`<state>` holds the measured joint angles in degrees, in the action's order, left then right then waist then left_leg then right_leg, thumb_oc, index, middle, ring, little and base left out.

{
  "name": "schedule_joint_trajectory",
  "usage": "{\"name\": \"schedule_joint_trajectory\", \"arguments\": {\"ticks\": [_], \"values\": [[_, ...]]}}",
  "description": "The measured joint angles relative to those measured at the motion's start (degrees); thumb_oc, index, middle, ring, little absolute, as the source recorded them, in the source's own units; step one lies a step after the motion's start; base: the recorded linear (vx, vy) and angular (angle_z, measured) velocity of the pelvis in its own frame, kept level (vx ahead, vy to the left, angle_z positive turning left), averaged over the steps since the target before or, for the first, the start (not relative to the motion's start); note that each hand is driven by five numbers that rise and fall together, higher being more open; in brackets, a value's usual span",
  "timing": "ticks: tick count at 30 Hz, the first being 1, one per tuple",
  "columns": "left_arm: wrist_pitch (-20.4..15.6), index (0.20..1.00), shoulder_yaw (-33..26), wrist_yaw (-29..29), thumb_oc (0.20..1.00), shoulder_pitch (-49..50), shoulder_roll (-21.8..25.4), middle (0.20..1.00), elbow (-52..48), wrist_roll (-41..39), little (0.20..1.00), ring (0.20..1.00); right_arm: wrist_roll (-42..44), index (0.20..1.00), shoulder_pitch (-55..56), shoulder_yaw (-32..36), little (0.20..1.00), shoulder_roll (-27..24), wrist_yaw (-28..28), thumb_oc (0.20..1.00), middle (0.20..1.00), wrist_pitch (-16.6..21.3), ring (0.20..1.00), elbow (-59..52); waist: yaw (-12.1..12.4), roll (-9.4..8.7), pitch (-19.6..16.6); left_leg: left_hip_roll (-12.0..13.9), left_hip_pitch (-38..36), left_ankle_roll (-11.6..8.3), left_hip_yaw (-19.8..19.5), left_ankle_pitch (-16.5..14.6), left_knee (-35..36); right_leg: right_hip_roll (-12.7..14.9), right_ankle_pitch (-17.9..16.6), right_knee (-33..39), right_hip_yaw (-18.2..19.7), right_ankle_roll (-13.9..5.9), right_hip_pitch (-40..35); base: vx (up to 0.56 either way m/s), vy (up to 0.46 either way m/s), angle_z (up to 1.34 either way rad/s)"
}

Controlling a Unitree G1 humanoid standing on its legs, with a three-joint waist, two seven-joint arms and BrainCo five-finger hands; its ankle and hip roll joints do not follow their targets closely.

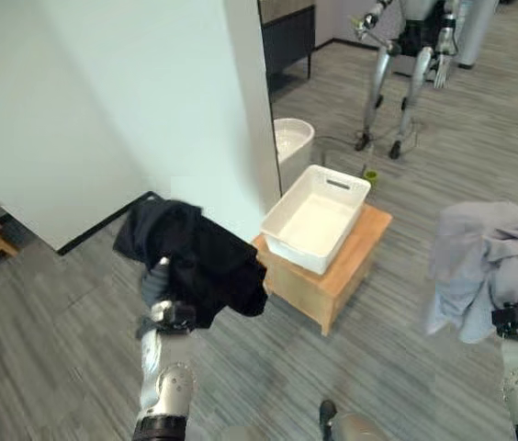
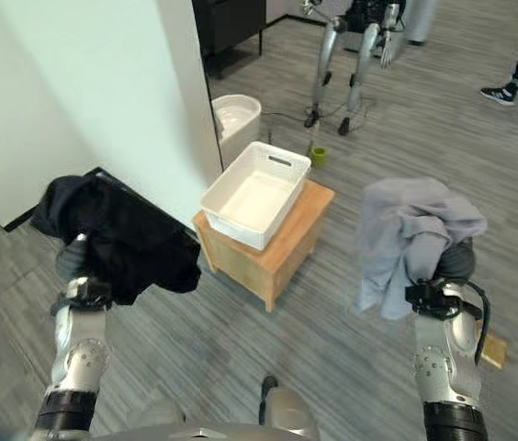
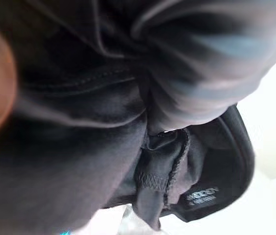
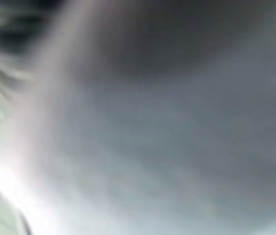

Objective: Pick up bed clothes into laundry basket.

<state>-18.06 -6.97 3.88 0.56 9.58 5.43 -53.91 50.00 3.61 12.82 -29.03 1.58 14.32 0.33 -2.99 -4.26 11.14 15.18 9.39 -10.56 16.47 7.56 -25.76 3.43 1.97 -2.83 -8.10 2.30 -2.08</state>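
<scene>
From the head, the left hand [image 1: 156, 292] is raised under a black garment [image 1: 199, 262] and the right hand [image 2: 449, 262] under a grey garment [image 2: 406, 234], either side of the empty white basket [image 1: 316, 220] on a wooden stool [image 1: 346, 276]; the wrist views show cloth [image 3: 128, 122] covering the fingers, so I cannot tell their grip.

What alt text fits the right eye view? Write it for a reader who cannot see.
Two raised robot arms carry clothes, a black garment draped over the left hand and a pale grey garment over the right. Between them, an empty white plastic basket sits on a low wooden stand.
</scene>
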Motion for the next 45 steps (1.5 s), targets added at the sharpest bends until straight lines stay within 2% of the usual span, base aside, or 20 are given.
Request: {"name": "schedule_joint_trajectory", "arguments": {"ticks": [1, 2, 3, 5, 7, 10, 12, 14, 17, 18, 20, 23, 26, 28, 33, 37, 45], "values": [[0.01, 0.200, 0.04, -0.02, 0.200, 0.20, 0.11, 0.200, 0.07, -0.01, 0.200, 0.200, -0.01, 0.200, -0.17, -0.44, 0.200, -1.95, 0.00, 0.200, 0.200, -0.08, 0.200, -0.02, 0.14, 0.40, -0.17, -0.07, -0.83, 0.14, 1.75, 0.10, 10.16, -0.71, -0.31, 1.67, -0.76, -0.46, -0.90, 0.16, 0.041, 0.40], [-0.01, 0.200, 0.04, -0.01, 0.200, 0.34, 0.47, 0.200, 0.64, -0.01, 0.200, 0.200, -0.08, 0.200, -0.68, -1.53, 0.200, -4.52, 0.13, 0.200, 0.200, -0.52, 0.200, 0.25, 0.35, 1.60, -0.50, -0.15, -1.66, 0.73, 1.75, 0.59, 20.27, -2.05, -1.16, 2.95, -1.52, -0.71, -1.67, 0.09, 0.021, 0.18], [0.03, 0.200, -0.12, -0.23, 0.200, 0.35, 0.91, 0.200, 1.39, -0.05, 0.200, 0.200, -0.15, 0.200, -1.51, -2.76, 0.200, -6.45, 0.27, 0.200, 0.200, -1.28, 0.200, 0.54, 0.57, 2.37, -0.55, -0.41, -2.66, 0.82, 0.84, 0.77, 26.15, -2.91, -1.98, 3.17, -1.72, 0.58, -2.00, 0.22, 0.056, -0.03], [1.12, 0.200, 0.17, -0.46, 0.200, 1.13, 2.42, 0.200, 1.77, -0.17, 0.200, 0.200, -2.04, 0.200, -2.95, -4.54, 0.200, -10.69, 0.73, 0.200, 0.200, -3.54, 0.200, 1.25, 1.86, 2.22, -0.61, -2.02, -3.45, 1.11, -2.69, 0.91, 23.97, -3.35, -1.51, 4.82, -2.80, 0.14, -3.64, 0.27, 0.107, -0.11], [1.90, 0.200, 1.81, -0.43, 0.200, 1.56, 3.17, 0.200, 2.00, -1.12, 0.200, 0.200, -2.91, 0.200, -7.51, -6.12, 0.200, -13.54, 0.85, 0.200, 0.200, -4.13, 0.200, 8.05, 1.47, 2.17, -1.05, -4.05, -7.79, 1.01, -2.97, 0.92, 25.97, -3.53, -1.62, 7.22, -2.96, 0.32, -6.29, 0.20, 0.138, 0.04], [3.28, 0.200, 5.30, 0.67, 0.200, 1.50, 5.66, 0.200, 1.53, -1.28, 0.200, 0.200, -5.12, 0.200, -15.83, -6.25, 0.200, -16.22, -2.90, 0.200, 0.200, -5.30, 0.200, 18.52, 1.63, 3.11, -1.88, -6.99, -12.90, 1.68, -1.60, 1.31, 30.86, -3.44, -1.60, 8.37, -3.44, 0.24, -7.05, 0.10, 0.096, 0.16], [3.31, 0.200, 5.16, 0.83, 0.200, 1.52, 6.48, 0.200, 1.41, -1.44, 0.200, 0.200, -6.51, 0.200, -17.67, -6.22, 0.200, -17.16, -4.88, 0.200, 0.200, -5.55, 0.200, 18.80, 2.01, 4.24, -2.53, -7.45, -14.18, 4.38, -1.42, 2.89, 31.51, -3.42, -1.49, 8.36, -3.78, -0.59, -7.03, 0.12, 0.122, 0.20], [3.66, 0.200, 4.92, 0.75, 0.200, 1.62, 6.98, 0.200, 1.48, -1.71, 0.200, 0.200, -9.05, 0.200, -23.31, -7.57, 0.200, -17.39, -6.46, 0.200, 0.200, -5.86, 0.200, 21.77, 2.65, 4.18, -2.50, -8.30, -14.38, 5.78, -1.49, 1.66, 31.45, -2.42, -1.63, 8.21, -3.86, -1.65, -7.24, 0.07, 0.090, 0.05], [3.70, 0.200, 5.61, 0.74, 0.200, 1.51, 6.61, 0.200, 1.37, -2.05, 0.200, 0.200, -10.04, 0.200, -35.54, -13.86, 0.200, -20.92, -8.24, 0.200, 0.200, -6.37, 0.200, 30.18, 3.27, 4.18, -2.50, -10.20, -14.29, 5.96, -2.31, 1.09, 31.13, -0.54, -2.00, 8.07, -3.99, -3.20, -7.04, 0.02, 0.044, 0.21], [3.77, 0.200, 5.95, 0.71, 0.200, 1.51, 6.63, 0.200, 1.32, -2.19, 0.200, 0.200, -11.51, 0.200, -40.88, -16.81, 0.200, -23.59, -8.65, 0.200, 0.200, -6.72, 0.200, 31.83, 4.03, 4.07, -2.45, -11.05, -13.70, 6.26, -3.51, 0.89, 31.13, 0.44, -2.32, 8.07, -3.91, -4.02, -6.84, 0.01, 0.023, 0.34], [3.83, 0.200, 5.87, 0.66, 0.200, 1.89, 6.82, 0.200, 0.60, -2.28, 0.200, 0.200, -14.16, 0.200, -52.47, -24.68, 0.200, -30.35, -8.42, 0.200, 0.200, -7.03, 0.200, 33.39, 6.23, 3.90, -2.35, -11.79, -11.94, 8.25, -4.39, -0.94, 31.12, 0.97, -2.08, 8.46, -4.04, -5.40, -5.57, 0.02, 0.018, 0.34], [4.77, 0.200, 6.47, 0.75, 0.200, 2.68, 6.83, 0.200, 0.71, -2.28, 0.200, 0.200, -15.68, 0.200, -65.72, -32.11, 0.200, -30.73, -7.48, 0.200, 0.200, -7.55, 0.200, 42.20, 7.84, 3.53, -2.32, -11.78, -11.38, 8.50, -4.73, -1.99, 31.14, 0.92, -2.39, 8.47, -4.07, -6.02, -5.16, 0.02, 0.013, 0.14], [4.90, 0.200, 6.50, 0.90, 0.200, 4.35, 7.00, 0.200, 0.69, -3.19, 0.200, 0.200, -16.42, 0.200, -72.44, -36.20, 0.200, -30.44, -7.24, 0.200, 0.200, -8.25, 0.200, 48.65, 8.92, 2.73, -2.39, -11.97, -10.86, 8.15, -4.82, -3.14, 31.16, 1.24, -2.31, 8.49, -4.03, -6.55, -4.86, 0.01, 0.007, 0.04], [4.98, 0.200, 6.40, 0.89, 0.200, 5.14, 7.15, 0.200, 0.70, -4.01, 0.200, 0.200, -17.00, 0.200, -74.60, -36.37, 0.200, -30.44, -7.40, 0.200, 0.200, -8.60, 0.200, 52.74, 9.67, 2.21, -2.55, -12.44, -10.12, 8.38, -4.71, -3.25, 31.16, 1.79, -2.70, 8.49, -4.00, -7.25, -4.05, 0.00, 0.000, 0.00], [5.43, 0.200, 5.71, 0.89, 0.200, 6.00, 9.00, 0.200, 0.70, -4.35, 0.200, 0.200, -19.22, 0.200, -75.68, -37.62, 0.200, -29.33, -8.08, 0.200, 0.200, -9.37, 0.200, 59.92, 9.73, 2.10, -2.60, -13.43, -9.43, 9.04, -4.72, -2.53, 31.15, 2.75, -3.43, 8.50, -4.08, -7.66, -3.45, 0.00, 0.002, 0.02], [5.52, 0.200, 4.73, 0.82, 0.200, 5.96, 9.02, 0.200, 0.74, -4.39, 0.200, 0.200, -21.88, 0.200, -75.86, -38.38, 0.200, -27.36, -8.67, 0.200, 0.200, -11.42, 0.200, 64.52, 9.95, 2.12, -2.60, -13.54, -8.44, 9.60, -4.73, -2.12, 31.14, 2.81, -3.70, 8.52, -4.21, -7.81, -2.45, 0.00, 0.001, 0.01], [5.55, 0.200, 4.88, 0.62, 0.200, 5.49, 9.08, 0.200, 0.81, -4.37, 0.200, 0.200, -23.05, 0.200, -73.95, -39.87, 0.200, -25.78, -6.68, 0.200, 0.200, -12.61, 0.200, 62.25, 10.73, 2.50, -2.58, -13.48, -6.13, 9.90, -4.96, -1.84, 31.12, 2.67, -3.71, 8.54, -4.59, -7.84, -0.19, -0.01, -0.004, 0.00]]}}
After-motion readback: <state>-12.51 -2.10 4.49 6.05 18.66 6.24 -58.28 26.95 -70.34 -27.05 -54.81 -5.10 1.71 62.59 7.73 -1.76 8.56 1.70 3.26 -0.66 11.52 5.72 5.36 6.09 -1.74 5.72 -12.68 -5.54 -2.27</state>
